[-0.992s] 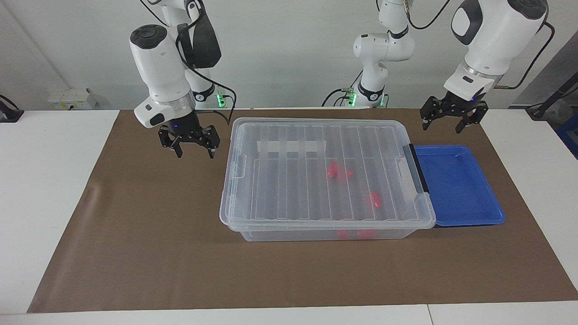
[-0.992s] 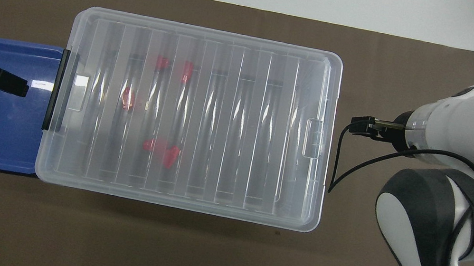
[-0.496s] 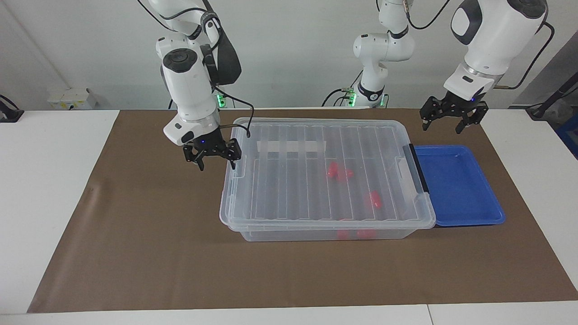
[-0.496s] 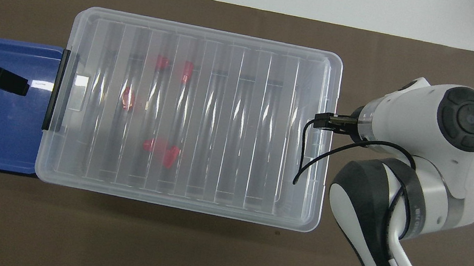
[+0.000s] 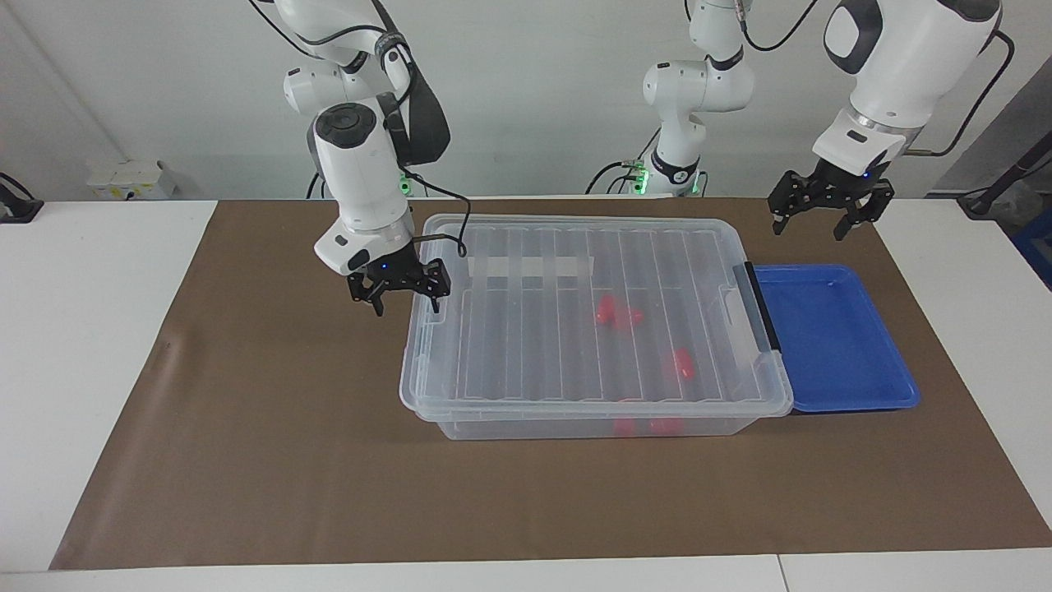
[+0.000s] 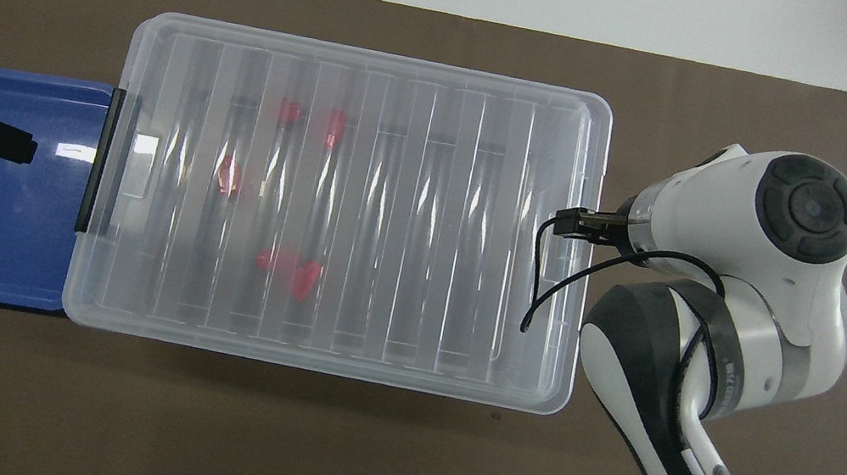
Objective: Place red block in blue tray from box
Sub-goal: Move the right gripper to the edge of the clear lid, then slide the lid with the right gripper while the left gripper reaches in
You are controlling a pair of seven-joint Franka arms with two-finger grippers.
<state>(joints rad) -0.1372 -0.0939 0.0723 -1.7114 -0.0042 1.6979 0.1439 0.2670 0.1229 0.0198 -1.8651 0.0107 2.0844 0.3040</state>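
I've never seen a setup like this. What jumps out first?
A big clear box with its lid on sits mid-table, small red pieces showing through it. A blue tray lies beside it at the left arm's end. The right gripper, open, is at the box's other end; the left gripper waits, open, in the air by the tray.

Bright, even light falls from above; both views are sharp, with no blur; white glare streaks run along the ribs of the box (image 6: 342,207) lid; a soft shadow lies on the worktop (image 6: 317,461) at the box's 6 o'clock edge overhead.
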